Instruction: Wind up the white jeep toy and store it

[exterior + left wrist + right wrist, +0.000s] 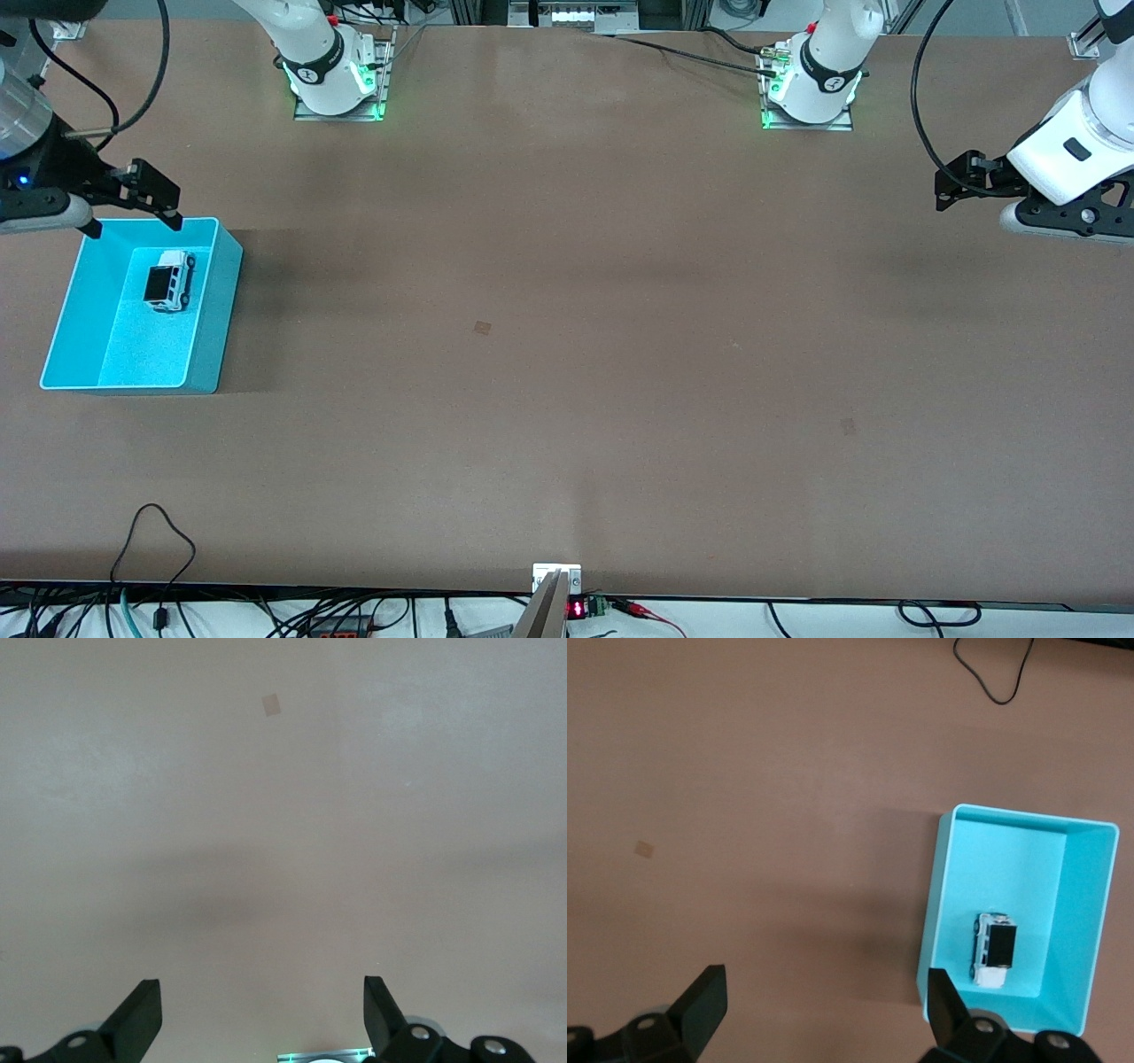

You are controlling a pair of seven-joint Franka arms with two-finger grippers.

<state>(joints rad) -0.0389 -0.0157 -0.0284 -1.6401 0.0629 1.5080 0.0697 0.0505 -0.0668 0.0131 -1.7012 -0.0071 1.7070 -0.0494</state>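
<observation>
We see the white jeep toy (168,281) resting on its wheels inside the cyan bin (217,310), on the part of the bin floor farther from the front camera. The bin sits on the brown counter (567,354) at the right arm's end. The right pincer (133,206) hangs above the bin's rim, spread wide and holding nothing. The left pincer (952,186) waits over bare counter at the left arm's end, also wide and empty.

The front view looks down from high across the table (567,354), facing both arm bases. Each wrist view looks straight down past its own arm's fingertips (from well above). Front and right wrist views share the cyan bin (226,301) (939,904).
</observation>
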